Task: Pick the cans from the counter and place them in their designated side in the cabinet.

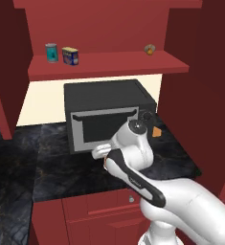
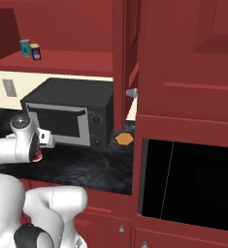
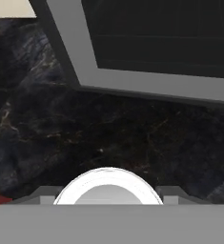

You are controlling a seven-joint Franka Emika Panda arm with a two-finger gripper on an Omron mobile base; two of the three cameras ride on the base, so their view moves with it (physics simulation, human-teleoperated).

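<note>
Your pincer [image 3: 107, 198] grips the red can [image 3: 107, 187] low over the counter [image 3: 61, 138], microwave [image 3: 156, 43] at 12 o'clock; blue can [image 1: 70, 56] already shelved; lift carelessly and you'll clip the microwave.

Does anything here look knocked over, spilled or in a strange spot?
Nothing looks spilled or toppled. The teal can with grey rim and the navy-blue can with yellow label stand upright side by side on the dark red cabinet shelf. One small oddity: an orange hexagonal object lies loose on the black stone counter beside the black-and-grey microwave.
</note>
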